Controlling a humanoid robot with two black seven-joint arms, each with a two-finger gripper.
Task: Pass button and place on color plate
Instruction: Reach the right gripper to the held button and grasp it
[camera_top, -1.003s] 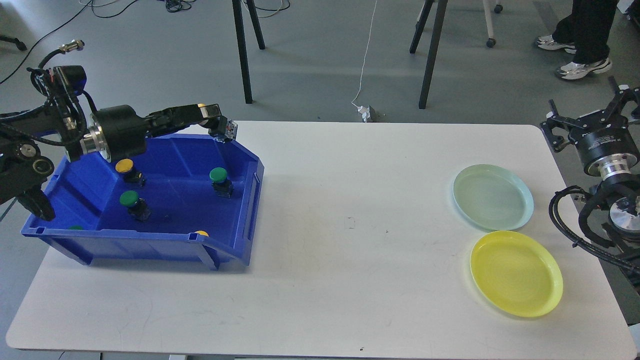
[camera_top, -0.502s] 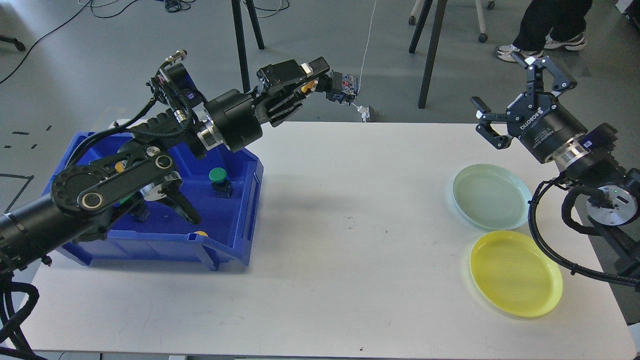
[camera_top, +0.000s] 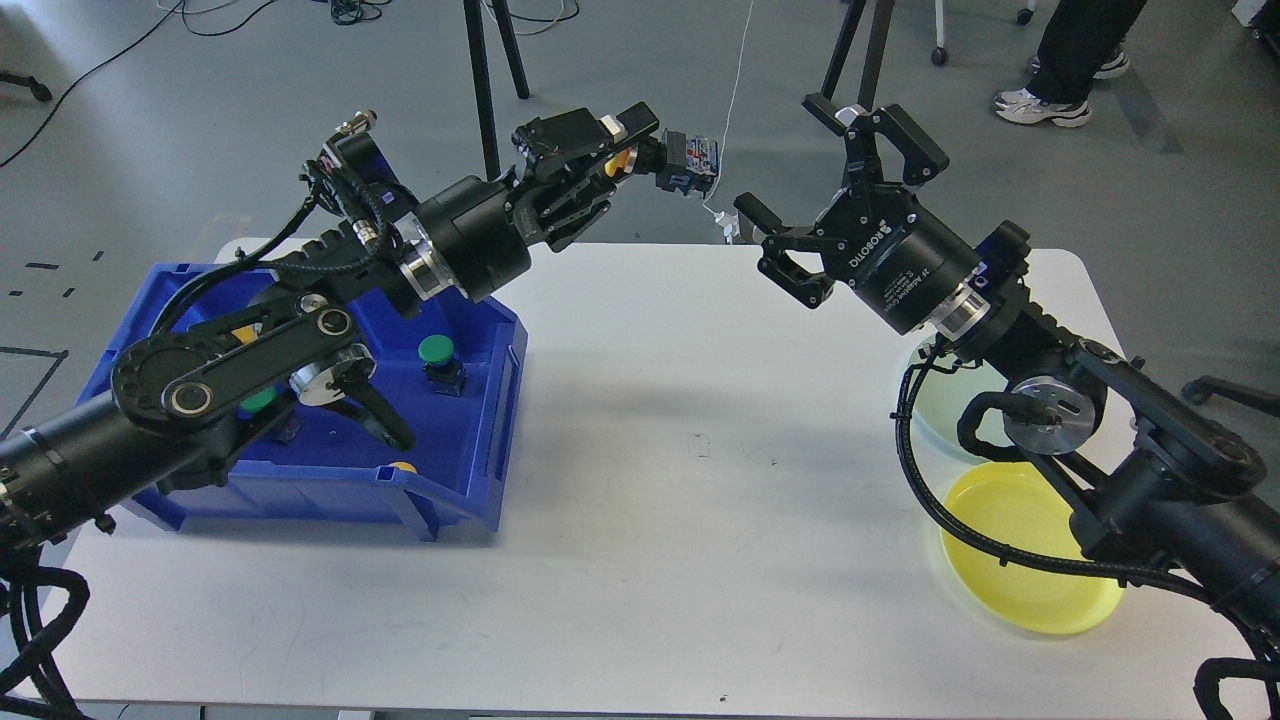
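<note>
My left gripper (camera_top: 640, 150) is shut on a yellow-capped button (camera_top: 668, 160) and holds it high above the table's far edge, its body pointing right. My right gripper (camera_top: 800, 170) is open and empty, just right of the button, its fingers spread toward it. The yellow plate (camera_top: 1010, 590) lies at the front right, partly behind my right arm. The pale green plate (camera_top: 935, 415) is mostly hidden by that arm. A green button (camera_top: 437, 352) stands in the blue bin (camera_top: 450, 490); other buttons there are partly hidden by my left arm.
The white table (camera_top: 680, 520) spans the view. Black stand legs (camera_top: 485, 100) and a white cable (camera_top: 735, 100) are on the floor beyond the table. A person's legs (camera_top: 1075, 50) are at the top right.
My right arm has swung left from above the plates toward the held button. My left gripper, which rose out of the bin earlier, has held nearly still in the last half second.
</note>
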